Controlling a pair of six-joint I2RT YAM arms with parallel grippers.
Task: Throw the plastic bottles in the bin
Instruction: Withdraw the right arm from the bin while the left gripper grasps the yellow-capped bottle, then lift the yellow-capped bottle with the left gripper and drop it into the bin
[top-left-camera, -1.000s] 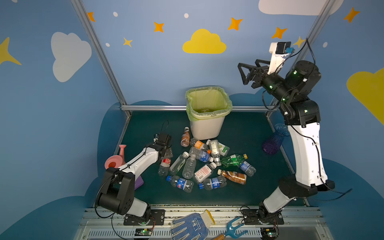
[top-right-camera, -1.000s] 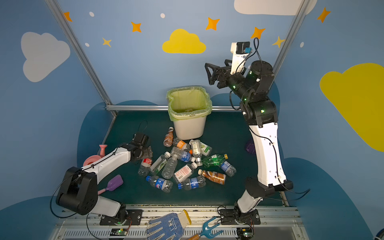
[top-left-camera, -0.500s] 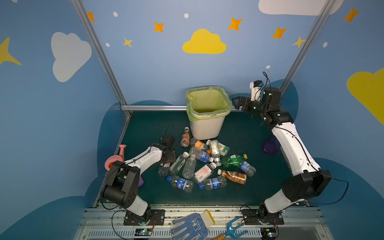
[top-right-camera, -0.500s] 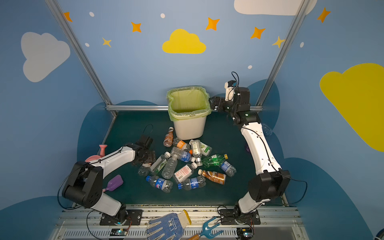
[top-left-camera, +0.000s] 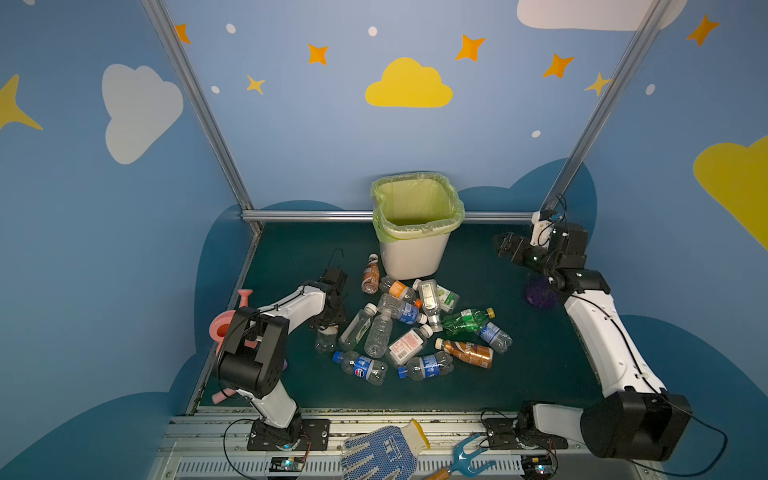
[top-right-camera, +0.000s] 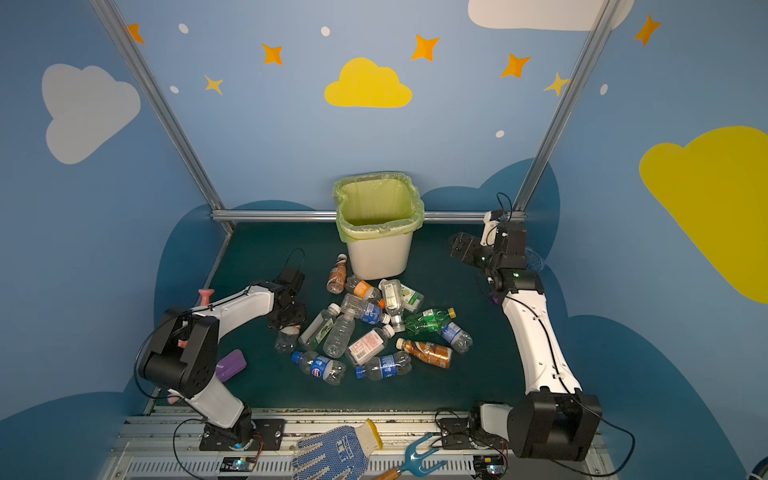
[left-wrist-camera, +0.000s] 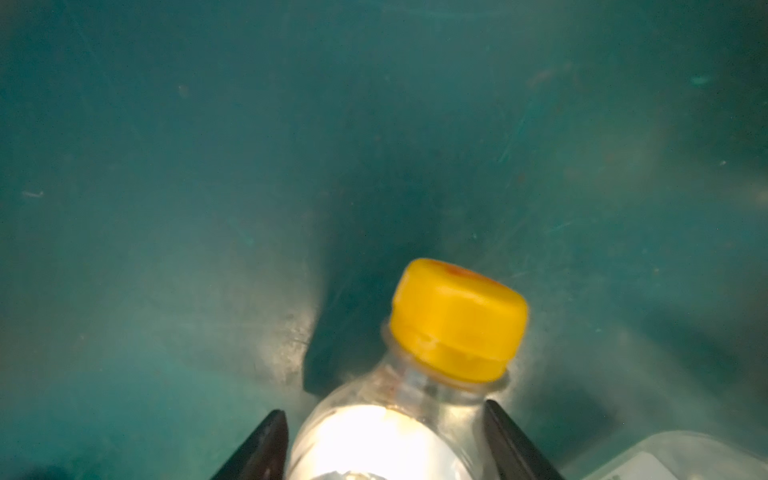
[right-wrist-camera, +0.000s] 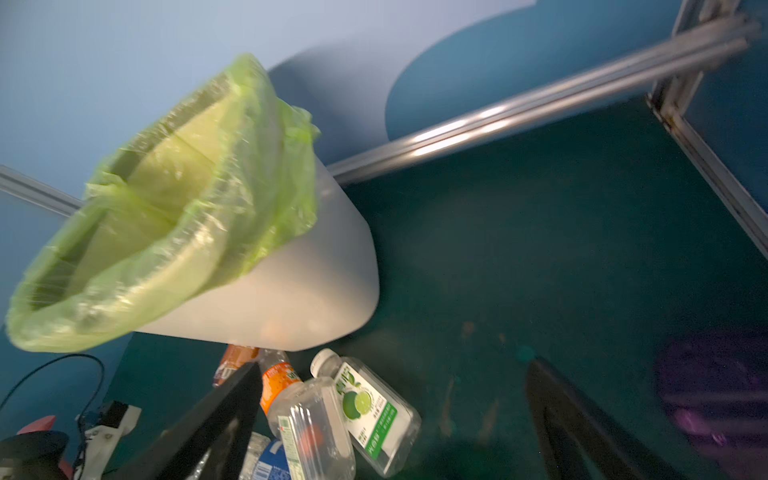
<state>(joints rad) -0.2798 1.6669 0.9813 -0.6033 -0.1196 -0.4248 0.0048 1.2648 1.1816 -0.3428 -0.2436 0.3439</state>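
Very little of the job shows as done. The white, tapered plastic bin, lined with a yellow-green bag folded over its rim, stands upright at the back of the dark green bench. No bottle shows in the part of its liner that both top views reveal, though its bottom is hidden. About 14 small plastic bottles, mostly clear with 1 green and 2 brown, lie on their sides in a loose pile between the 2 claws.

The left claw is down at the bench, at the edge of the pile nearest it. Its jaws stand on either side of the shoulder of a clear plastic bottle with a yellow cap, which lies with its cap pointing away from the claw. One finger looks to be against the plastic and the other just beside it, so I cannot tell whether the bottle is clamped yet. The bin is well apart from this claw, beyond the pile.

The right claw hangs near the bin's side without touching it, its jaws spread wide with nothing between them. The pile lies ahead of it and lower.

I judge that this 1 bottle has yet to be lifted, carried and dropped, and about 13 more wait after it
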